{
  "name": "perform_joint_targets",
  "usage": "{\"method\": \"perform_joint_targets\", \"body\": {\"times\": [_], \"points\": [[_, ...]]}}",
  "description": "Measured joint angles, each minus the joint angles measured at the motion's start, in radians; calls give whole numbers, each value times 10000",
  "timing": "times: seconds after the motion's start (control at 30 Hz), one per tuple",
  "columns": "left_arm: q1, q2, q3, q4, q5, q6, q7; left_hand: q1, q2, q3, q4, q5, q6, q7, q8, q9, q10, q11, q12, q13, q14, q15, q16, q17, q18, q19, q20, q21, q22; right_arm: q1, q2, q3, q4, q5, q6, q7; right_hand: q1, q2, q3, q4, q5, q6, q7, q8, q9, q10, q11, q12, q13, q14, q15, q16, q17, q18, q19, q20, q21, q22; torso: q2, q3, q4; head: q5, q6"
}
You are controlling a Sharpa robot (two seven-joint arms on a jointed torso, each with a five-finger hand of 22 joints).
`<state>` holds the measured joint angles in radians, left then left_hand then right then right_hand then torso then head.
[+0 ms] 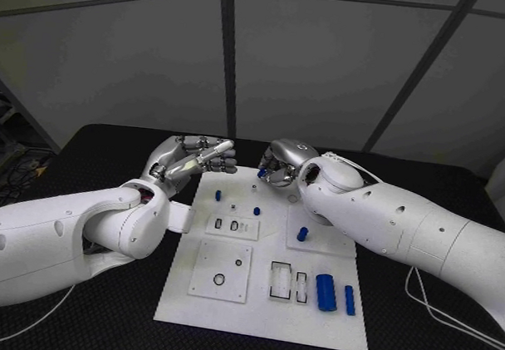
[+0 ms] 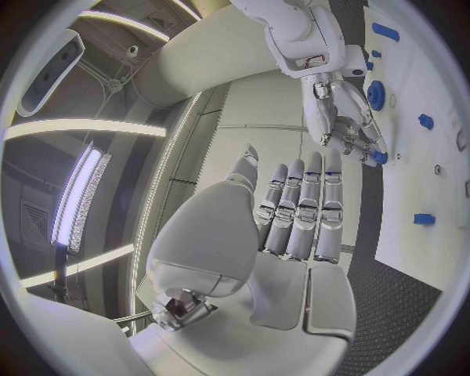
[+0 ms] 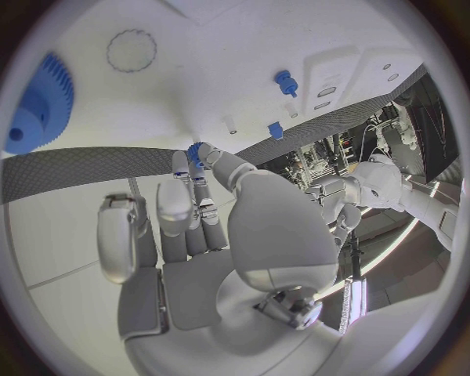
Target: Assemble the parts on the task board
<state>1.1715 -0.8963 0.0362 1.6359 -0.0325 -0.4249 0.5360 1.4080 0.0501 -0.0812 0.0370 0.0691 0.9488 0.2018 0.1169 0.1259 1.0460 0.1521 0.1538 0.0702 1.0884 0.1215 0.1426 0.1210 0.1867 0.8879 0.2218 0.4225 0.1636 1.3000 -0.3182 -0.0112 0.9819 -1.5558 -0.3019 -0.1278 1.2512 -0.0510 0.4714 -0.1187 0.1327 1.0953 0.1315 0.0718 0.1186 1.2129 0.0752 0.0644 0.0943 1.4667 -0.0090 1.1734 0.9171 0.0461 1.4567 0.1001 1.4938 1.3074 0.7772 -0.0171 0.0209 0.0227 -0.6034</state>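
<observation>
While the left hand (image 1: 194, 159) hovered empty, fingers straight and apart, off the board's (image 1: 265, 326) far-left corner, the right hand (image 1: 283, 165) pinched a small blue part (image 1: 263, 173) above the far edge.

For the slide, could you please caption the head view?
Right hand pinches a small blue part at the task board's far edge; left hand hovers alongside.

My arms (image 1: 67, 232) were glossy white shells dotted with small round screw recesses; my hands (image 2: 298, 207) were silver with dark seams, and a white cable (image 1: 450, 315) trailed from one.
</observation>
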Motion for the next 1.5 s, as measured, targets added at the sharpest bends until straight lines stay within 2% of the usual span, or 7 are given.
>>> {"method": "perform_joint_targets", "body": {"times": [0.3, 0.5, 0.67, 0.97, 1.17, 1.33, 1.5], "points": [[56, 5, 0, -5, 2, 0, -5, 0, 0, 0, 0, 0, 0, 0, -38, -10, 0, 0, 0, 0, 0, 0, 0, 0, -1, 0, 0, 0, 1, 18, 62, 10, -109, 0, 173, -13, -41, -42, -32, 32, 0, -11, -7, -25, 0, -76, -1, 0, -12, 0, 0, 0, -42, 0, 0, 0, 0, 0, 19, 0, -11, 31, -17], [81, 5, 0, -6, 4, 0, -9, 0, 0, 0, 0, 0, 0, 0, -38, -10, 0, 0, 0, 0, 0, 0, 0, 0, -1, 0, 0, 0, 1, 11, 111, 2, -185, -4, 223, -17, -132, -131, -29, 113, -36, -467, 193, -85, -58, -655, 151, 0, -131, -74, 74, 0, -206, 2, -111, 111, -83, -1, 20, 4, -17, 37, -30], [91, 9, 0, -16, 4, 0, -13, 0, 0, 0, 0, 0, 0, 0, -38, -9, 0, 0, 0, 0, 0, 0, 0, 0, 0, 0, 0, 0, 1, 5, 154, 0, -227, 2, 235, -8, -77, -370, -101, 184, -48, -1065, 436, -85, -268, -1193, 361, 0, -251, -145, 220, -93, -415, 3, -324, 251, -225, 0, 19, 6, -17, 50, -32], [108, 4, 0, -47, 5, 0, -20, 0, 0, 0, 0, 0, 0, 0, -38, -9, 0, 0, 0, 0, 0, 0, 0, 0, -1, 0, 0, 0, 2, 5, 85, 1, -151, 55, 182, 24, 15, -462, -155, 237, -107, -1420, 474, -85, -412, -1450, 444, 0, -263, -196, 270, -146, -545, 2, -414, 341, -303, -102, 19, 7, -27, 58, -31], [114, -36, 0, -81, 6, 1, -25, 0, 0, 0, 0, 1, 0, 0, -37, -9, 0, 0, 0, 0, 0, 0, 0, 0, -1, 0, 0, 0, 2, 5, -522, 1, 563, 117, 16, 52, 15, -462, -181, 262, -107, -1420, 474, -85, -421, -1450, 444, 0, -262, -195, 270, -146, -589, 2, -413, 341, -348, -139, 14, 12, -38, 51, -13], [116, -115, 0, -123, 7, 11, -28, 0, 0, -18, -18, 1, 0, 0, -37, -8, 0, 0, -50, 0, 0, 0, 0, 4, -1, 0, 0, 0, -11, 4, -1738, 4, 1823, 272, -181, 18, 54, -501, -185, 265, -9, -1163, 327, -25, -420, -608, 232, 282, -56, -170, 244, -52, -443, 3, -300, 257, -257, 6, 2, 25, -65, -35, 48], [117, -179, -3, -169, 8, 53, -30, 0, 0, -28, -28, 1, 0, 0, -37, -8, 0, 0, -50, 0, 0, 0, 0, 9, 0, 0, 0, 0, -11, -12, -2771, 223, 2850, 638, -240, -163, -72, -705, -409, 489, -9, -1183, 164, -25, -415, 634, -87, 880, 369, -10, -28, 372, 158, 2, 23, 14, 14, 7, -15, 44, -122, -74, 106]]}}
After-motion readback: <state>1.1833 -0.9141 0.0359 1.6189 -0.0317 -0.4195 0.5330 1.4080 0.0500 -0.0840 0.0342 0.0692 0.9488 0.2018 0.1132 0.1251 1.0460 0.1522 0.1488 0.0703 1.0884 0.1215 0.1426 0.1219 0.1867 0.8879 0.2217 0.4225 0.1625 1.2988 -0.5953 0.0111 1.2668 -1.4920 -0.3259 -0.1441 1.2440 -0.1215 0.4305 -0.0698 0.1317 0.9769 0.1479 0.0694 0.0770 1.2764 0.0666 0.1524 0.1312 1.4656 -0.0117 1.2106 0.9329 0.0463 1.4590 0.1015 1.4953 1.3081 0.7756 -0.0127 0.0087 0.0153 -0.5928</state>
